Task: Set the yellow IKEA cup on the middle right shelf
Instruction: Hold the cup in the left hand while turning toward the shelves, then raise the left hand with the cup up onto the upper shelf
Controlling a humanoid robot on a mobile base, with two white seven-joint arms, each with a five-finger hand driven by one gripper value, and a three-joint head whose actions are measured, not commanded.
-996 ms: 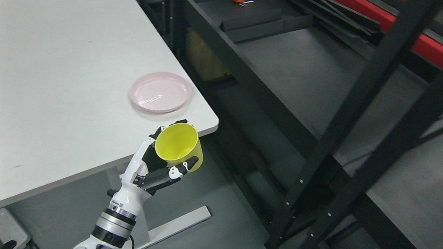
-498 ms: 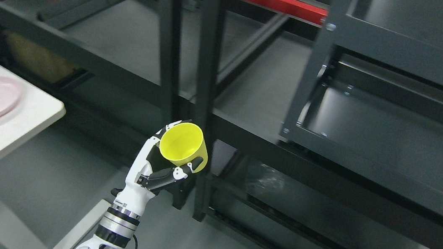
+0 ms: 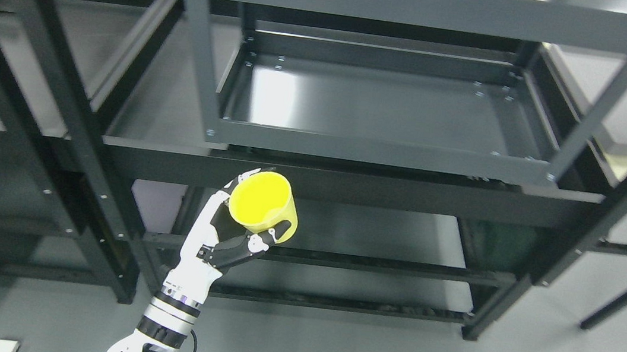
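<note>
Dark metal shelf [image 3: 377, 148] stood above and beyond the left hand [image 3: 228, 237] on grey floor; fingers clasped the plain yellow cup [image 3: 263, 203], mouth tilted up.

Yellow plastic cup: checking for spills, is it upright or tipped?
Tipped: the yellow plastic cup, held in the left hand, shows its open mouth tilted toward the camera.

Yellow cup [image 3: 263, 202], mouth tilted toward the camera, gripped before the dark metal shelf [image 3: 381, 108].
</note>
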